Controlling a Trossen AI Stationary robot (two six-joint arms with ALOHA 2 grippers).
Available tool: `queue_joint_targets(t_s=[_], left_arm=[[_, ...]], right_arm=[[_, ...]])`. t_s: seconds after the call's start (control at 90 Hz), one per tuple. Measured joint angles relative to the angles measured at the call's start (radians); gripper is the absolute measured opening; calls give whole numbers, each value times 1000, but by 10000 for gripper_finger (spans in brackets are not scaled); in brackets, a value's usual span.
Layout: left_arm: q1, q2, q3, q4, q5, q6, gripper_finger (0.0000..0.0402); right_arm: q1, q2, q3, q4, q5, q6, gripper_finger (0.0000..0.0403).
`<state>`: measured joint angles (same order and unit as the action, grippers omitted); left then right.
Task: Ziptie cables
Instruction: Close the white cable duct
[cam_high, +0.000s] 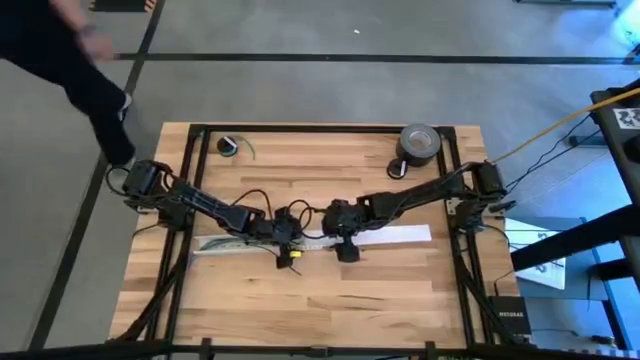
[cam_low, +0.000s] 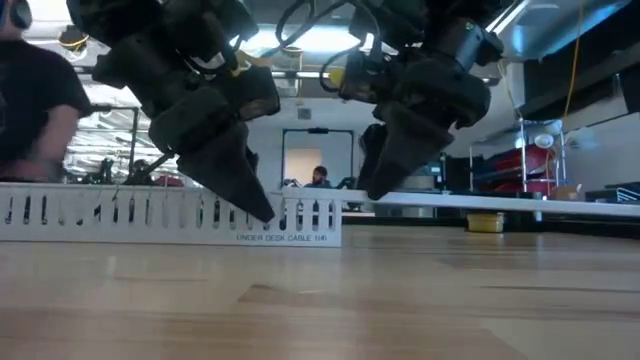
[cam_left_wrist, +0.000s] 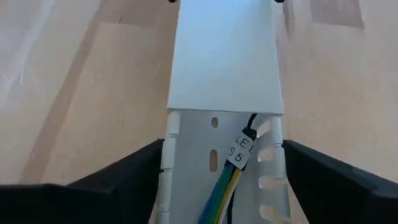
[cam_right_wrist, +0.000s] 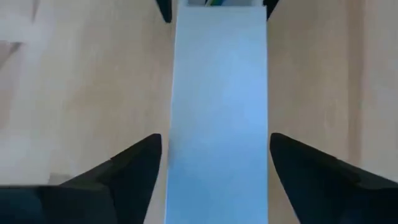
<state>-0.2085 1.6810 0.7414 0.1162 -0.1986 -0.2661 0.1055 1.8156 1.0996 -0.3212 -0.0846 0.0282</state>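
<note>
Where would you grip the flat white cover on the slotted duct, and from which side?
Across its narrow width, pinching the two long straight edges from above. The cover lies flat, smooth and thin, so probably only its edges offer purchase. The right gripper straddles it, fingers open on either side.

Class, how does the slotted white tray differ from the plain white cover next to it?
The tray has slotted walls; the cover is smooth. The tray lies open, showing coloured cables; the cover shows nothing beneath. Both are white and lie in line on the wooden table.
</note>
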Motion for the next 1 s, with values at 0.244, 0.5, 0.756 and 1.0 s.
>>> queue_joint_targets(t_s=[0.244, 0.5, 0.756, 1.0], left_arm=[[0, 0, 0, 0, 0, 1, 263], [0, 0, 0, 1, 0, 0, 224], [6, 0, 1, 1, 0, -1, 222], [6, 0, 1, 0, 1, 0, 222]], right_arm=[[0, 0, 0, 0, 13, 0, 271], [0, 1, 0, 1, 15, 0, 271], [0, 25, 0, 8, 11, 1, 256], [0, 37, 1, 12, -9, 4, 212]])
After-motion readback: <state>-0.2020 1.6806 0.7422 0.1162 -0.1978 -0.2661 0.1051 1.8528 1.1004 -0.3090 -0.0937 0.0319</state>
